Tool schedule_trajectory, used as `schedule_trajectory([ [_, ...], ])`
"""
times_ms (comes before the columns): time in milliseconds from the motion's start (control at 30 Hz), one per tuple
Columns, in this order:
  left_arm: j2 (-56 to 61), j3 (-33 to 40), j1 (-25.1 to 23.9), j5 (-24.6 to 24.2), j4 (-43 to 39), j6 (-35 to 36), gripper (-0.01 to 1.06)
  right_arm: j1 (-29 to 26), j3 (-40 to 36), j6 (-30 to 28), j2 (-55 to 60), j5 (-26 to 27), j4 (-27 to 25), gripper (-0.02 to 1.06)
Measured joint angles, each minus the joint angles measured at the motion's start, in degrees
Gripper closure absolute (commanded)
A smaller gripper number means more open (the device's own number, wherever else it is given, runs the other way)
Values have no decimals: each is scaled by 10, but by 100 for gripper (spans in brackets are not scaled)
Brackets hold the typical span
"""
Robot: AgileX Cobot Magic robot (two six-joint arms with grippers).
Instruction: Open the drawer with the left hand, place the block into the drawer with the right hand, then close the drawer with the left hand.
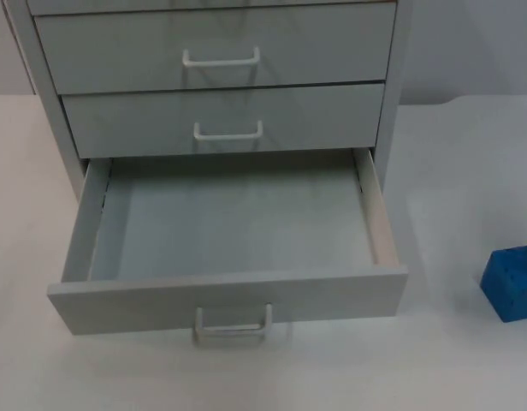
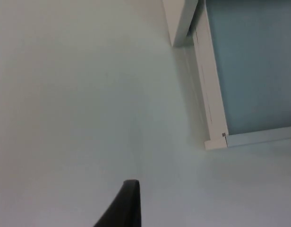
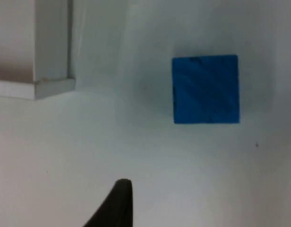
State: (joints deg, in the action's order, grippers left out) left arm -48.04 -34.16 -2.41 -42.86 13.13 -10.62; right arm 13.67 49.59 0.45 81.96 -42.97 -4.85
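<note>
The left end effector (image 2: 129, 203) hangs over bare worktop (image 2: 79, 104), the open drawer (image 2: 252, 66) off to its side; whether its fingers are apart I cannot tell. The drawer (image 1: 229, 223) stands pulled out of the cabinet (image 1: 221, 51), its handle (image 1: 233, 325) facing front. The right end effector (image 3: 119, 203) hovers above the worktop, the blue block (image 3: 205, 89) ahead of it and not touching; its grip cannot be told either. The block (image 1: 512, 282) lies beside the drawer, outside it.

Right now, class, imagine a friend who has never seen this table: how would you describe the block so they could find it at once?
Start at the grey cabinet standing on the white table, its bottom drawer pulled open and empty. Move right of that drawer's front, across bare table, to the block. It is a small cube lying apart from the cabinet, and the only bright blue thing among grey and white.
</note>
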Motion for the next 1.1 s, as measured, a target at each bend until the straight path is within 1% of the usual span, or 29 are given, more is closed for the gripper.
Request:
schedule_trajectory([
  [33, 2, 0, 0, 0, 0, 0, 0, 25, 12, 44, 26, 16, 41, -1],
  [100, 3, 0, 0, 0, 0, 0, 0, 53, 23, 105, 59, 33, 99, -1],
  [133, 3, 0, 0, 0, 0, 0, 0, 53, 23, 105, 59, 33, 99, -1],
  [200, 3, 0, 0, 0, 0, 0, 0, 67, 29, 151, 95, 45, 145, -1],
  [267, 3, 0, 0, 0, 0, 0, 0, 73, 31, 181, 125, 63, 167, -1],
  [367, 3, 0, 0, 0, 0, 0, 0, 73, 31, 199, 153, 81, 177, -1],
  [467, 3, 0, 0, 1, 0, -1, 0, 73, 31, 207, 191, 119, 183, -1],
  [500, 3, 0, 0, 1, 0, -1, 0, 73, 31, 207, 191, 119, 183, -1],
  [567, 3, 0, 0, 2, 0, -1, 0, 73, 31, 215, 222, 149, 183, -1],
  [600, 3, 0, 0, 2, 0, -1, 0, 73, 31, 215, 222, 149, 183, -1],
  [700, 3, 0, 0, 2, 0, -1, 0, 73, 32, 223, 260, 185, 183, 0],
  [833, 3, 0, 0, 4, 0, -1, 0, 73, 32, 235, 284, 196, 185, 4],
  [867, 3, 0, 0, 4, 0, -1, 0, 73, 32, 243, 289, 196, 191, 10],
  [933, 3, 0, 0, 4, 0, -1, 0, 73, 32, 254, 292, 197, 200, 25],
  [967, 3, 0, 0, 4, 0, -1, 0, 73, 32, 262, 295, 197, 207, 25],
  [1000, 3, 0, 0, 4, 0, -1, 0, 73, 32, 273, 294, 197, 215, 37],
  [1067, 3, 0, 0, 4, 0, -1, 0, 73, 32, 294, 294, 197, 233, 67],
  [1100, 3, 0, 0, 4, 0, -1, 0, 73, 32, 294, 294, 197, 233, 80],
])
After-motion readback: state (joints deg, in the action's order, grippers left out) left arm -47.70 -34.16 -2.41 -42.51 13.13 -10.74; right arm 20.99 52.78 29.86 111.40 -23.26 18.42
